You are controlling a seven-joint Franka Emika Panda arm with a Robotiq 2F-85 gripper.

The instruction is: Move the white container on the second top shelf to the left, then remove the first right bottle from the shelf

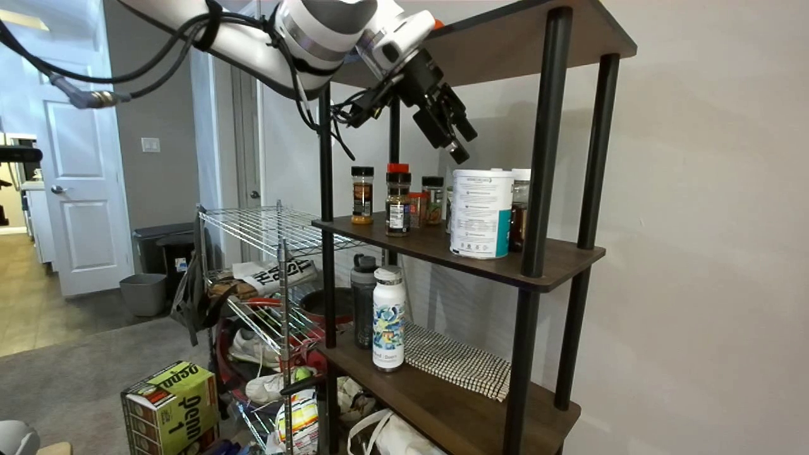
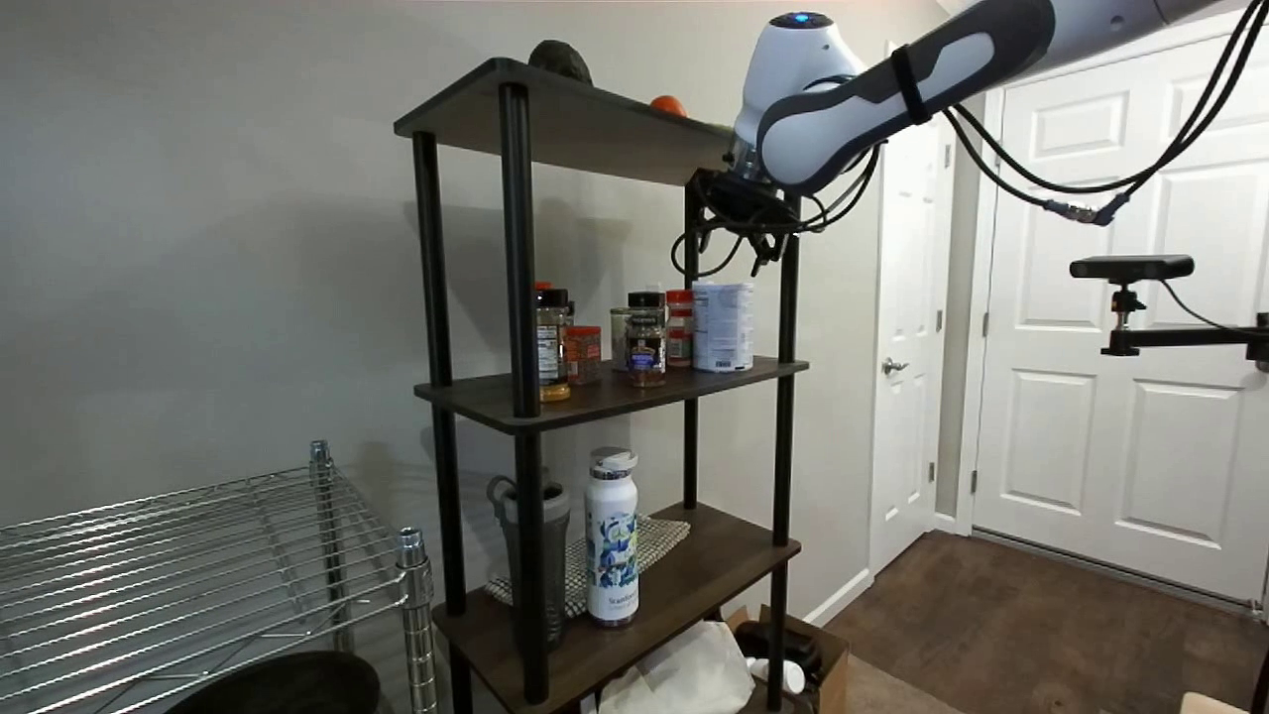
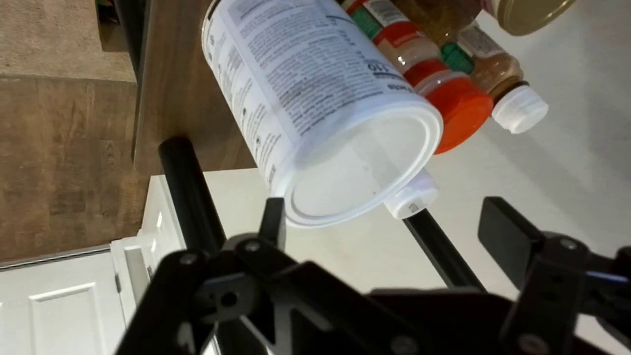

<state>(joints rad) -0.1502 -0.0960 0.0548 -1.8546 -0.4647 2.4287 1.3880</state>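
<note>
— How much room do we have around the white container (image 1: 480, 215)?

— It stands upright on the shelf (image 1: 431, 240), second board from the top, its base close to the front edge. In an exterior view we find a black post (image 1: 538, 221) at 3 o'clock, and at 9 o'clock a bare strip of board that ends at a dark-capped spice jar (image 1: 398, 208). Behind that strip we see a short red jar (image 1: 418, 210).

— And the bottle (image 1: 518, 218)?

— Dark and partly hidden. In an exterior view it shows at 3 o'clock of the container, between container and post.

— What does the wrist view give us that the others do not?

— The whole flat lid (image 3: 362, 167). A red-capped jar (image 3: 458, 118) sits at 2 o'clock of it, and a pale cap (image 3: 411, 197) pokes out at 4 o'clock; we cannot tell whose. The teal patch (image 1: 504, 232) on the container's side we get in an exterior view.

— And our gripper (image 3: 389, 229)?

— Its fingers (image 3: 510, 241) are spread wide, and nothing is pinched between them. In the wrist view we see it at 6 o'clock, one fingertip just beside the lid's rim. In both exterior views it hangs just above the container, with a narrow gap below.
</note>
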